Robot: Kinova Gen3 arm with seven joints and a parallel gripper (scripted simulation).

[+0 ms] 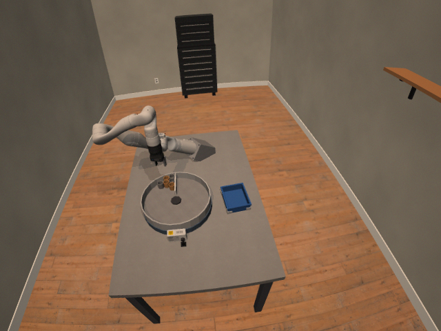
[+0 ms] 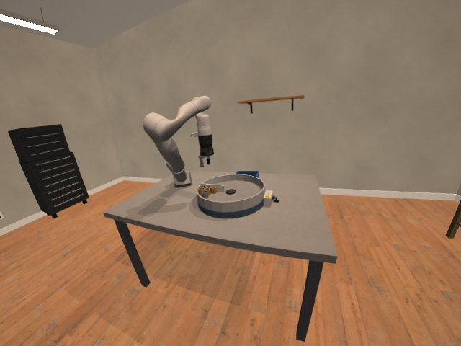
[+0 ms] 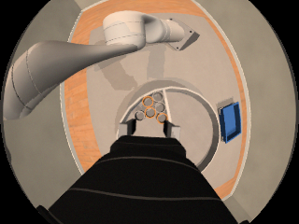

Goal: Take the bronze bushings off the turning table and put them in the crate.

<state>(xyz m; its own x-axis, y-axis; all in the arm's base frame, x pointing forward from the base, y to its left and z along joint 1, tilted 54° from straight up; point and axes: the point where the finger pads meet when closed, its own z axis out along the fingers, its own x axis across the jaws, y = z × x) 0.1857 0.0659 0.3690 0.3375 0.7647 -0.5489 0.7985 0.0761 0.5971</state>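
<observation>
A round walled turning table point(image 1: 175, 201) stands on the grey table. A cluster of bronze bushings point(image 1: 168, 182) and steel bushings point(image 1: 160, 184) stands at its far left, beside a thin divider wall point(image 1: 176, 185). The cluster also shows in the exterior view point(image 2: 207, 189) and in the wrist view point(image 3: 153, 107). My gripper point(image 1: 160, 163) hangs open and empty, high above the rim behind the cluster, fingers pointing down. It shows in the exterior view point(image 2: 204, 160) and in the wrist view point(image 3: 149, 127). The blue crate point(image 1: 235, 197) sits to the right of the turning table and looks empty.
A small control box point(image 1: 176, 234) with a black knob sits at the turning table's front edge. My arm's base point(image 1: 199, 147) is mounted at the table's far end. A black hub point(image 1: 176, 200) marks the turning table's middle.
</observation>
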